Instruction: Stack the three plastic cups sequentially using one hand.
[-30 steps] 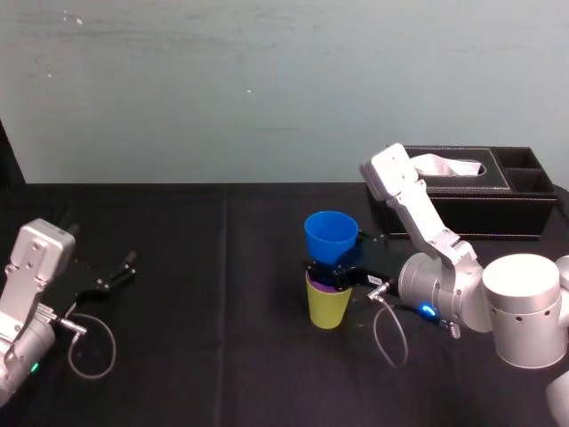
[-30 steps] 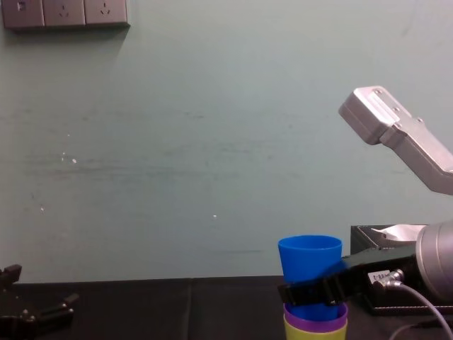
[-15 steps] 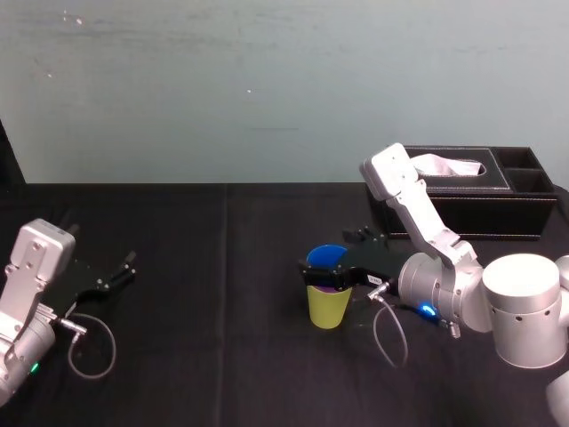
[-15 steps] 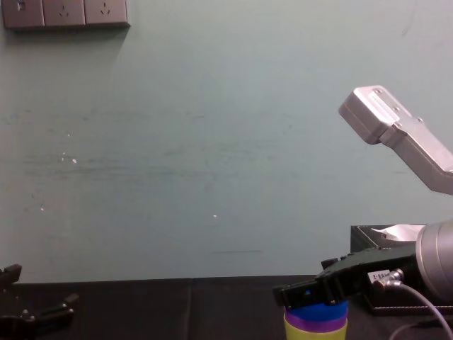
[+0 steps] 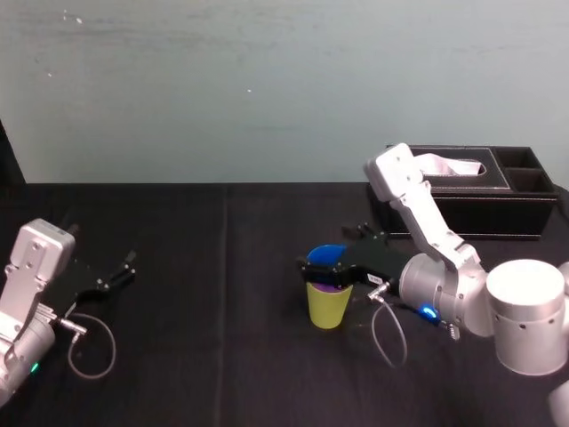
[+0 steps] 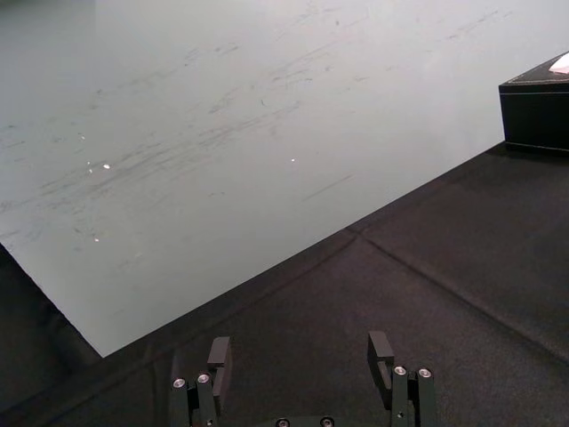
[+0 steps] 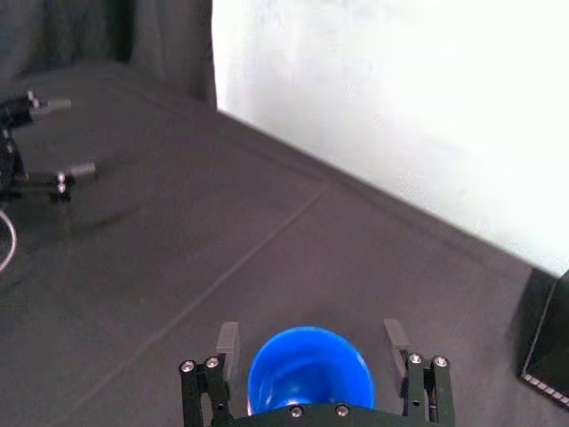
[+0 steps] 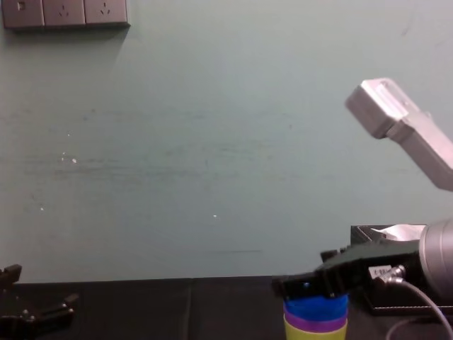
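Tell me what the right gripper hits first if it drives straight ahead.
The right gripper would probably push the blue cup standing between its open fingers; past that, bare black tablecloth.

You are facing a plain lab-style test room, a table [image 5: 222,356] draped in black cloth, a bare pale green wall [image 8: 212,142] right behind the table, wall sockets [image 8: 64,13] high above it, a black tissue box [image 5: 480,191] at the table's far right.

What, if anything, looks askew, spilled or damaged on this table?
Nothing stands out. The blue cup sits upright in the purple cup, which sits in the green cup, rims staggered. The right gripper brackets the blue cup with fingers open; the left gripper is parked open, far left.
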Motion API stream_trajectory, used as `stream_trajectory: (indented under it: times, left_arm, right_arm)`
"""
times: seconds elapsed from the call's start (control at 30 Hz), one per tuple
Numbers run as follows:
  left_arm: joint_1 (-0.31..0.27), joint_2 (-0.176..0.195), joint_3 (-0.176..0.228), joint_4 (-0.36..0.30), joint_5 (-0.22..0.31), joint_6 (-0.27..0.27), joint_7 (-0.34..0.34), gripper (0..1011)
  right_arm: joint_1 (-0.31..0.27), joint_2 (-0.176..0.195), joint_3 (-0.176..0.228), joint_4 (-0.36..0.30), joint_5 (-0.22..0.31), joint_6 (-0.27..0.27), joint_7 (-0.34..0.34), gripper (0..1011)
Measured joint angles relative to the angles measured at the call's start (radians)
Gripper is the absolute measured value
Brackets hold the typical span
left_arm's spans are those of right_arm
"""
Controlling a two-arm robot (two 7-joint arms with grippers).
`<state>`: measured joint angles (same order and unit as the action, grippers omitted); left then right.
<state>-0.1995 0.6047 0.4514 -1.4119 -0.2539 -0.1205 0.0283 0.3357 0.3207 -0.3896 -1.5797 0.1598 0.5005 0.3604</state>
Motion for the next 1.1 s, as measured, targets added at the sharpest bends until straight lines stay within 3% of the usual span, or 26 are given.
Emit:
stream_trajectory:
  times: [0.3, 0.53, 0.77, 0.9, 1.1]
  left_arm:
    - [0.0, 0.0, 0.0, 0.0, 0.0, 0.0, 0.0, 1000]
    - [0.0, 0.0, 0.0, 0.0, 0.0, 0.0, 0.0, 1000]
    - [0.0, 0.0, 0.0, 0.0, 0.0, 0.0, 0.0, 1000]
    - [0.0, 0.0, 0.0, 0.0, 0.0, 0.0, 0.0, 1000]
    - [0.0, 0.0, 0.0, 0.0, 0.0, 0.0, 0.0, 1000]
  right_arm:
    - [-0.078, -0.019, 0.041, -0.048, -0.018, -0.156, -0.08, 1000]
    - [-0.154, -0.059, 0.096, -0.069, -0.051, -0.265, -0.177, 1000]
    - [-0.208, -0.108, 0.155, -0.066, -0.072, -0.287, -0.277, 1000]
    - [-0.23, -0.143, 0.188, -0.047, -0.087, -0.269, -0.338, 1000]
    - [-0.24, -0.175, 0.209, -0.008, -0.105, -0.233, -0.375, 1000]
